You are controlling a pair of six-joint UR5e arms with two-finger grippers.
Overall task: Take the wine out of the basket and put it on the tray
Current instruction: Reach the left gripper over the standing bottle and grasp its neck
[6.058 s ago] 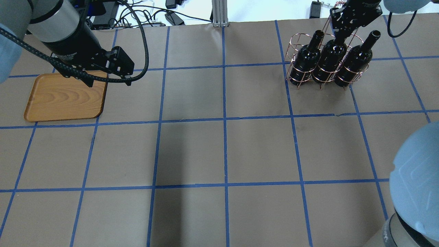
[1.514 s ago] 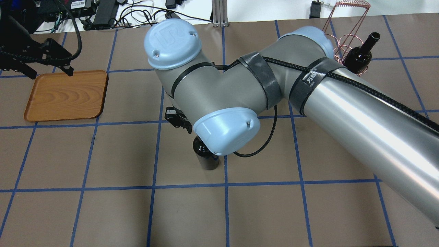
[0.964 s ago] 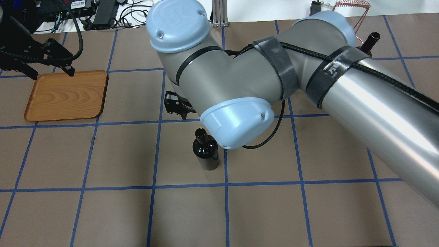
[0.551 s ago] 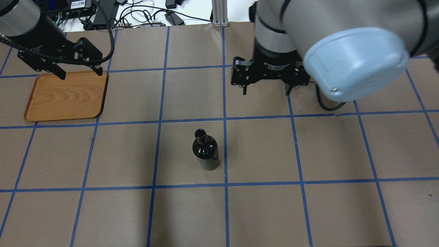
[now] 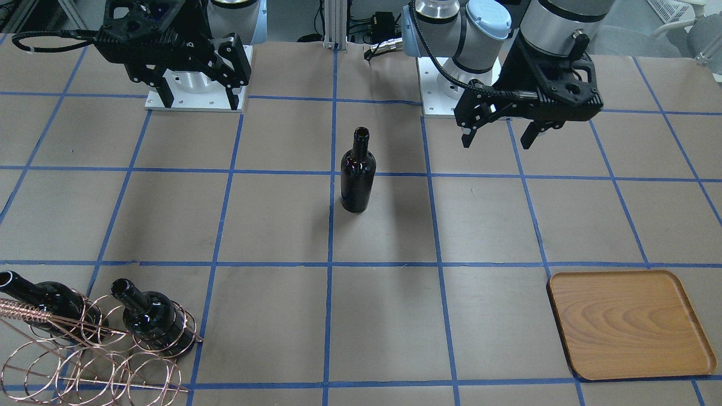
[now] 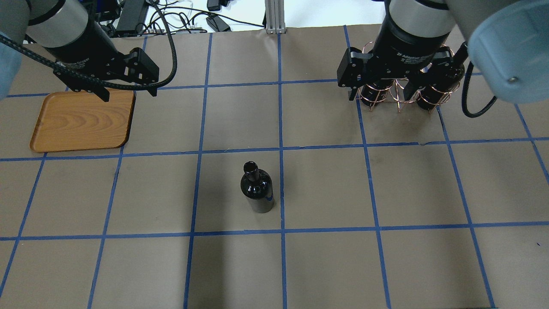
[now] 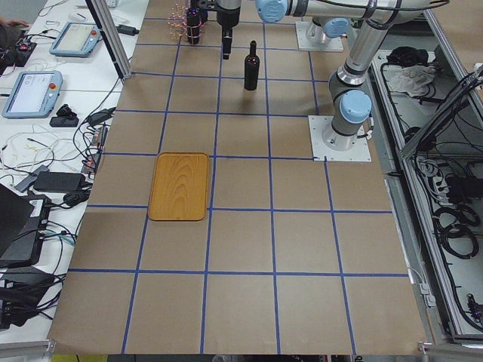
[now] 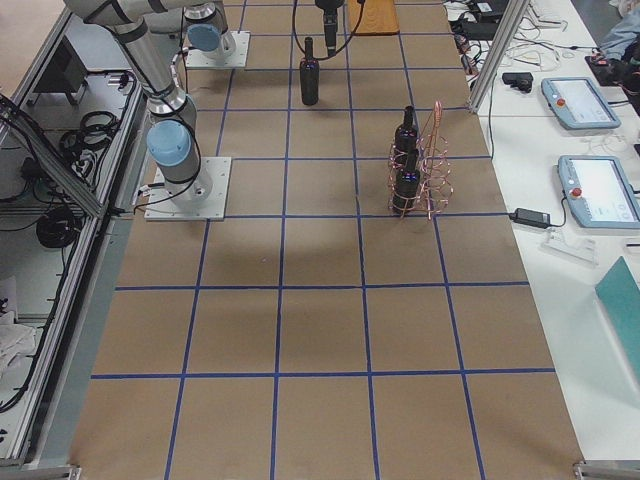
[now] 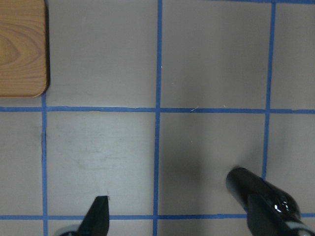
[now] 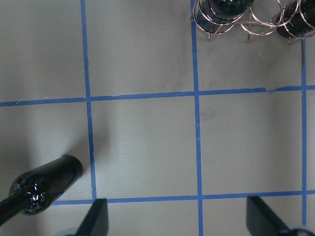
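Left hand (image 5: 496, 144) and right hand (image 5: 200, 105) hang open, empty, pointing down, seemingly clear of the wine (image 5: 357, 180).

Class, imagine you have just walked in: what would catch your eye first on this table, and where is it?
A lone black bottle stands upright in the middle of the table, held by nothing. The left end effector hangs open on the tray side, and the right end effector hangs open on the basket side. Two more bottles sit in the basket.
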